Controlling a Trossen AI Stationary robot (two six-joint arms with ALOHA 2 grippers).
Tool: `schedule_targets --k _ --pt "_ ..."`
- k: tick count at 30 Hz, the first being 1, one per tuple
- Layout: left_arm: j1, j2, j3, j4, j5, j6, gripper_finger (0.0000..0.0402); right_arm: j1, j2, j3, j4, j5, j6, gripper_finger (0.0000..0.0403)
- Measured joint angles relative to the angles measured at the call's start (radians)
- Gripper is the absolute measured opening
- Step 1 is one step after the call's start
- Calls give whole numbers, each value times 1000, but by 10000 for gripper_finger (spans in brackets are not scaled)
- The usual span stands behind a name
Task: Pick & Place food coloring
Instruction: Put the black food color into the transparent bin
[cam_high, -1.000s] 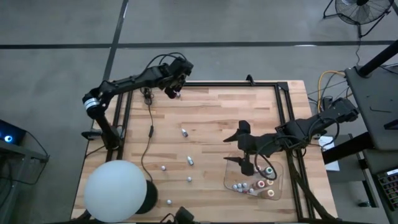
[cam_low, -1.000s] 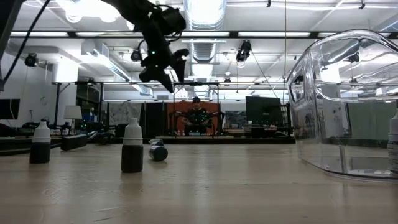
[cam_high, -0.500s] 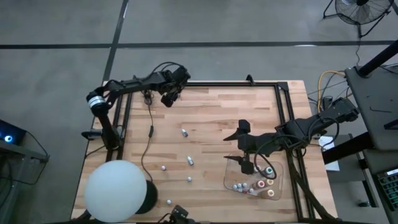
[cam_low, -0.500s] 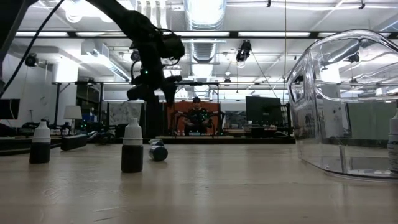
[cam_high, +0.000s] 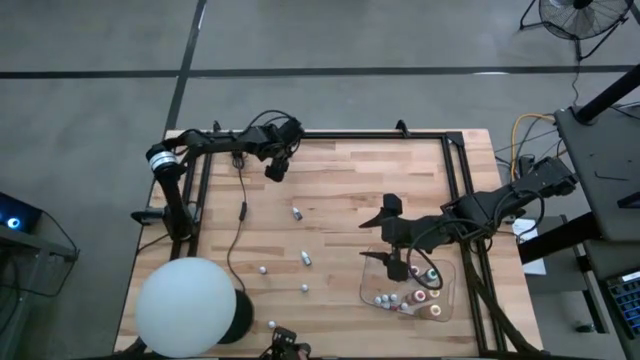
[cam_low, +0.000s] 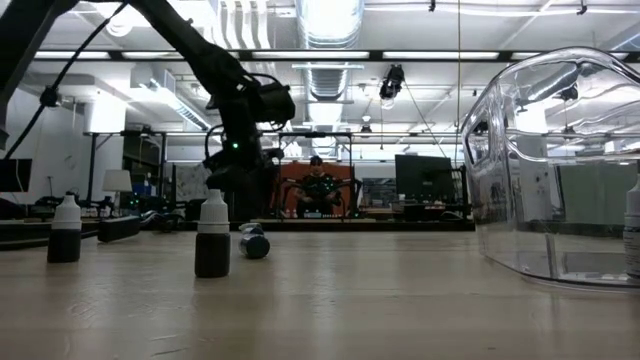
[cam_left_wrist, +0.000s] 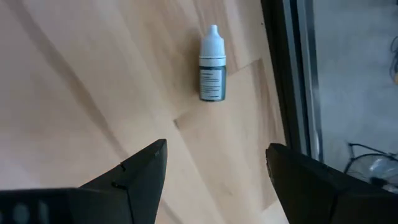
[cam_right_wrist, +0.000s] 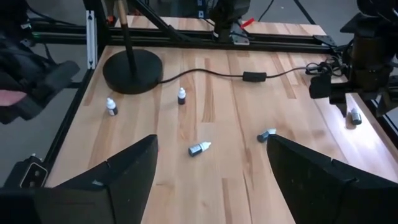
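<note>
Lowered since a second ago, the left gripper (cam_high: 275, 170) now hangs close over the bench's (cam_high: 340, 180) far left corner, fingers spread, with one white-capped food coloring bottle (cam_left_wrist: 211, 65) lying on its side just ahead of them beside the black rail. Nearest in the low view stand two upright dark bottles (cam_low: 212, 235), a third tipped over behind them. Several more bottles (cam_high: 302, 258) lie scattered mid-bench. The right gripper (cam_high: 392, 236) hovers spread and empty at the clear tray's (cam_high: 449, 312) far edge; the tray holds what look like half a dozen bottles (cam_high: 410, 298).
</note>
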Motion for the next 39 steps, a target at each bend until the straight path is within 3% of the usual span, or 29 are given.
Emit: schedule_targets --k 23,30,39 --pt "93 52 -38 72 17 71 245 -26 -4 -44 11 2 43 290" --pt "102 99 -32 199 50 78 245 -45 -4 -54 29 2 31 286" --pt "101 114 -17 186 55 82 245 -63 -5 -57 27 2 17 288"
